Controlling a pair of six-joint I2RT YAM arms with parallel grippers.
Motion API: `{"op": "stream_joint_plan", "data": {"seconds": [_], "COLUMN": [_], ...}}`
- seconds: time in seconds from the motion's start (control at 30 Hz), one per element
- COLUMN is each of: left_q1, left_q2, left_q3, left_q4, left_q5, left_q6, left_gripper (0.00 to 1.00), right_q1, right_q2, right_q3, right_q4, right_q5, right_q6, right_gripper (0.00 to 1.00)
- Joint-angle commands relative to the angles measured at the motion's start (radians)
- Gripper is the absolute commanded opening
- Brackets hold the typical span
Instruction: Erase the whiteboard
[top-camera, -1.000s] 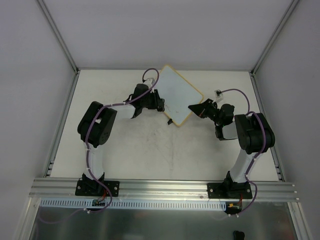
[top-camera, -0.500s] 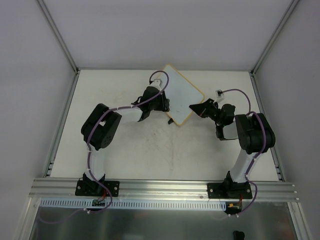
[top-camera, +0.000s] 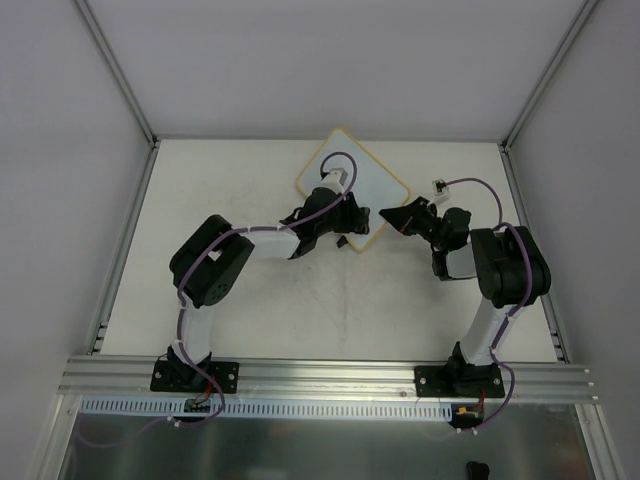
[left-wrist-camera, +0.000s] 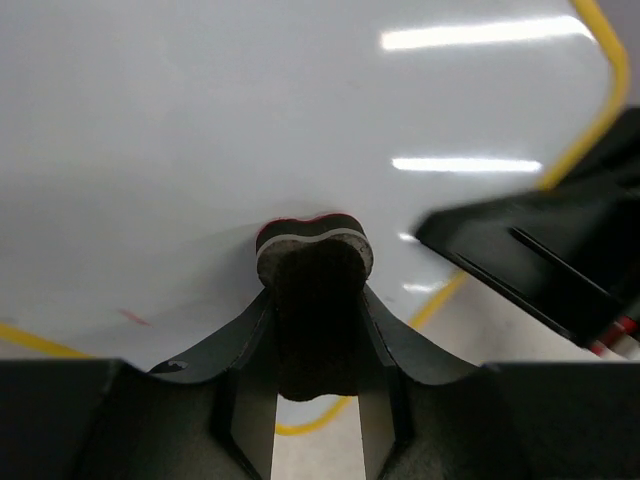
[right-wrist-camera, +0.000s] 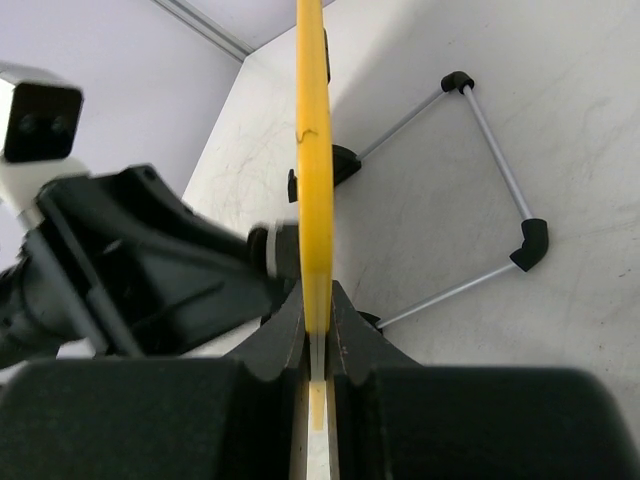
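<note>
The whiteboard has a white face and a yellow-tan frame and stands propped up at the back middle of the table. My left gripper is shut on a small black eraser with a felt face, and presses it against the board's white surface. A short red mark shows on the board to the left of the eraser. My right gripper is shut on the board's right edge. In the right wrist view the yellow frame runs straight up from between my right gripper's jaws.
A thin metal wire stand with black corner pieces lies on the table behind the board. A black clip sits at the board's near corner. The left arm's fingers crowd the board's lower part. Grey walls enclose the table.
My left gripper has swept the eraser to the right across the board, from its left edge to near its lower right. The board has turned slightly. The right gripper has stayed put.
</note>
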Motion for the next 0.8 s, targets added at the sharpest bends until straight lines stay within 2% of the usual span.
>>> {"op": "stream_joint_plan", "data": {"seconds": [0.0, 0.3, 0.77], "left_q1": [-0.109, -0.134, 0.063], "left_q2": [0.055, 0.024, -0.082], "left_q3": [-0.059, -0.092, -0.134], "left_q4": [0.025, 0.040, -0.055], "left_q5": [0.161, 0.136, 0.133], "left_q6": [-0.094, -0.085, -0.010], "left_gripper": [0.00, 0.00, 0.00], "right_q1": [0.041, 0.041, 0.039], "right_q2": [-0.001, -0.001, -0.003], "right_q3": [0.024, 0.024, 0.019], "right_q4": [0.225, 0.225, 0.225], "right_q5": [-0.075, -0.073, -0.071], "right_q6": [-0.029, -0.029, -0.029], "right_gripper": [0.00, 0.00, 0.00]}}
